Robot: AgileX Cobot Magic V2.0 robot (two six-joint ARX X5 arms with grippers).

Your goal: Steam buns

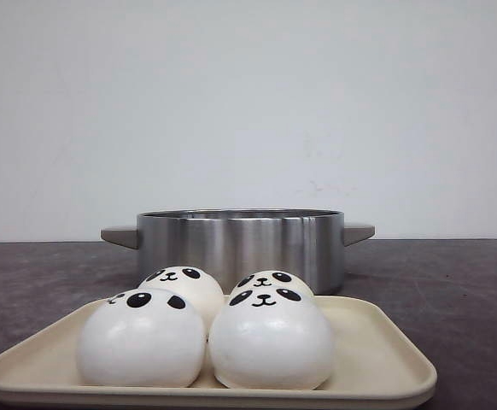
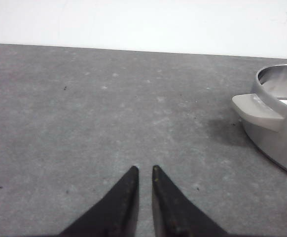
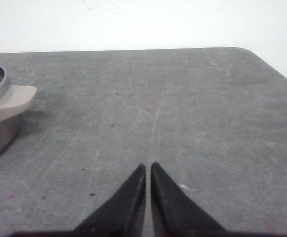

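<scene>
Four buns [image 1: 270,346] sit packed two by two on a cream tray [image 1: 385,359] at 6 o'clock in the front view, each a round dome with no long axis, its painted panda face tipped up and toward the camera. The front pair touch at their sides, and the back pair [image 1: 184,286] peek over them. Just behind the tray, at 12 o'clock from it, stands a steel pot [image 1: 240,243] with a grey handle out to 9 o'clock and another to 3 o'clock. The tray's near rim lies at the bottom edge of the front view. Bare grey table [image 1: 453,282] spreads to both sides of the pot and tray. The left gripper [image 2: 144,170] hovers over bare table, fingertips nearly together with a thin gap, holding nothing; the pot's handle [image 2: 256,111] lies well apart at 2 o'clock. The right gripper [image 3: 149,167] hangs likewise, tips almost closed and empty, the other handle [image 3: 13,101] at 10 o'clock, the table's rounded corner [image 3: 244,51] far ahead.
</scene>
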